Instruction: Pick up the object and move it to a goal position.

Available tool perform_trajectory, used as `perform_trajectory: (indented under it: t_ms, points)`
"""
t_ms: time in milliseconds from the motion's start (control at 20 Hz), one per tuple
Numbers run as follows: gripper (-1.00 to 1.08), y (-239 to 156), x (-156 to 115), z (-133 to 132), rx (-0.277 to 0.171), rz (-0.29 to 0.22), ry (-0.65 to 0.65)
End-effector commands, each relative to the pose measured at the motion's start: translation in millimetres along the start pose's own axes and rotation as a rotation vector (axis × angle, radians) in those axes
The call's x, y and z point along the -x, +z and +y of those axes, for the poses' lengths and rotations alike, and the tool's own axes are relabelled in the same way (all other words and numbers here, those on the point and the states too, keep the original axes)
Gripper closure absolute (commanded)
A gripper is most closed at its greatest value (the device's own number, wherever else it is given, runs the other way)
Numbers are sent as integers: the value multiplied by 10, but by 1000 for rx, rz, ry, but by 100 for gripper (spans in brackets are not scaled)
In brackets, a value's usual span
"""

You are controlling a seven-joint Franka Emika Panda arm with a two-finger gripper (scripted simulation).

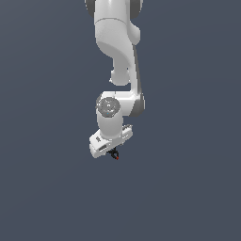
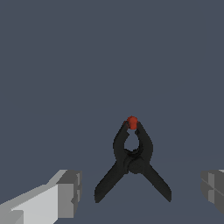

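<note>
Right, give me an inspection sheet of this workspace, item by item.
Surface: plain dark grey-blue, no marks seen.
Job's thing: black clamp-like object with a red tip and two splayed prongs, lying between the gripper fingers, not touching either of them.
Goal position: no marker seen.
Clutter: nothing seen.
Gripper: gripper open, pointing down just above the object; fingers set wide to either side.
Cables: nothing seen.
Surroundings: only the white arm coming in from the top of the exterior view.
</note>
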State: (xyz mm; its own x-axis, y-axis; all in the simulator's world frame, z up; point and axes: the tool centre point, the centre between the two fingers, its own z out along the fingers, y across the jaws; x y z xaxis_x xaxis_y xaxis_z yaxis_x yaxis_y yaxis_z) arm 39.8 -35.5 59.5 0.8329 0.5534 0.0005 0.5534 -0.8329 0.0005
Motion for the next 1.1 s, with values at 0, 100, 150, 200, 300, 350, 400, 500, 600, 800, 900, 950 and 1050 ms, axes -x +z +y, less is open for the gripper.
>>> perform_trajectory:
  t_ms: [0,100,150,200,300,350,400,500,600,800,900,950,1050]
  points:
    - [-92,80,5,-3,-1,-1,-1]
    - [-92,178,7,-5,-1,-1,-2]
    - [-92,236,8,-7,-1,-1,-2]
    - [-92,290,10,-8,-1,-1,-3]
    - [-92,376,11,-10,-1,-1,-4]
    - [-92,408,11,-8,-1,-1,-4]
    - [-92,432,9,-8,0,-1,-4]
    - [-92,457,5,-3,0,-1,-4]
    - [-92,459,1,0,0,-1,-4]
    - [108,459,1,0,0,-1,-4]
    - [108,459,1,0,0,-1,-4]
    - [108,459,1,0,0,-1,-4]
    - [108,459,1,0,0,-1,-4]
